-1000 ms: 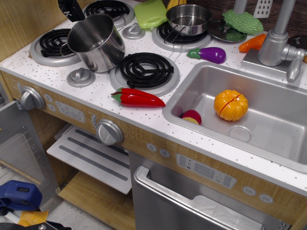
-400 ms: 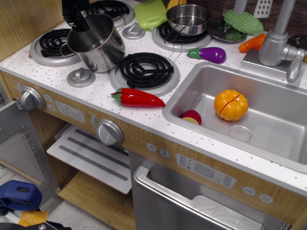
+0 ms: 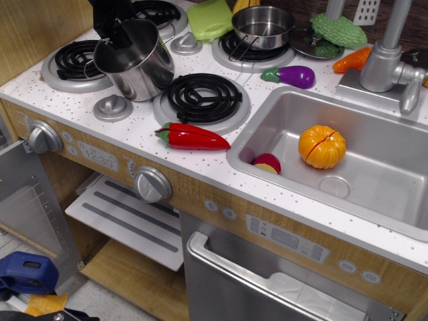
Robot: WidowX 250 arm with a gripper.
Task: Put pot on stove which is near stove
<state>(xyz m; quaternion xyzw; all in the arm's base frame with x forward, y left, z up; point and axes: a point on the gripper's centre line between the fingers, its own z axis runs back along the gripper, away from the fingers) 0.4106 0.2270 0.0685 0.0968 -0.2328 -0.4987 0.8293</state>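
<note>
Down by the floor, well below and nearer than the gripper, a blue object (image 3: 27,272) lies beside the toy kitchen, and above it two round silver knobs (image 3: 152,184) stick out of the wooden front panel. On the white speckled cooktop (image 3: 80,107), a red pepper (image 3: 192,137) lies well to the right of the gripper and closer to the front edge, just in front of the near-right coil burner (image 3: 202,97). Farther right sits the steel sink (image 3: 374,194), with an orange pumpkin (image 3: 322,146) and a red-and-yellow piece (image 3: 267,163) in its basin. The pot (image 3: 136,59) stands tilted on the cooktop between the burners, its mouth leaning toward the left, directly under and in front of the gripper. The black gripper (image 3: 118,33) hangs at the pot's far-left rim, one finger seeming to dip inside the mouth; I cannot tell how wide it is spread or whether it grips the rim. The stove (image 3: 75,63) lies just left of the gripper, its coil bare, the pot's side just beside its disc. Behind, to the right, a shallower pan (image 3: 263,27) rests on a far burner, with a purple eggplant (image 3: 291,75) in front of it and a green piece (image 3: 209,19) to its left.
</note>
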